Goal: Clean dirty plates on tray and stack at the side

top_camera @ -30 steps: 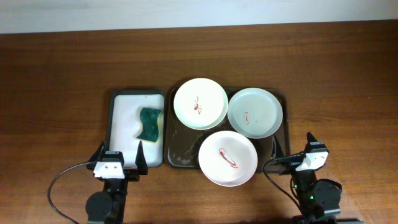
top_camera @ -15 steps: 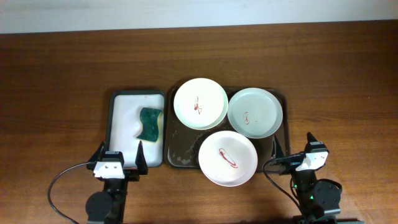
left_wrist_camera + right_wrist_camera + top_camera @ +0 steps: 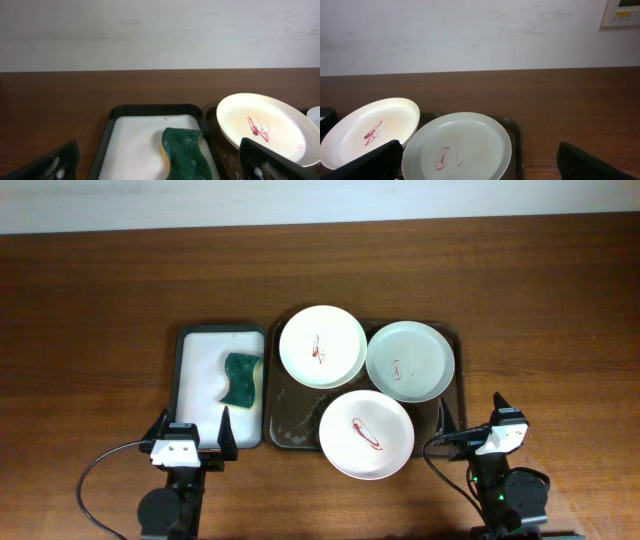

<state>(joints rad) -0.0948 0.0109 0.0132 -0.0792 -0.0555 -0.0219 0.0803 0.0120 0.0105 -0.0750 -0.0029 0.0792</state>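
Three dirty plates with red stains lie on the dark tray [image 3: 290,425]: a white plate [image 3: 322,346] at the back left, a mint-green plate [image 3: 411,361] at the back right, and a white plate [image 3: 366,434] at the front. My left gripper [image 3: 192,432] is open and empty at the near edge of the small tray. My right gripper [image 3: 470,420] is open and empty just right of the dark tray's near corner. The right wrist view shows the mint plate [image 3: 457,147] and the back white plate [image 3: 370,131]. The left wrist view shows that white plate [image 3: 265,127].
A smaller white-bottomed, black-rimmed tray [image 3: 198,370] stands left of the dark tray and holds a green sponge [image 3: 241,379], which also shows in the left wrist view [image 3: 186,152]. Brown tabletop [image 3: 540,330] surrounds both trays. A white wall runs along the back.
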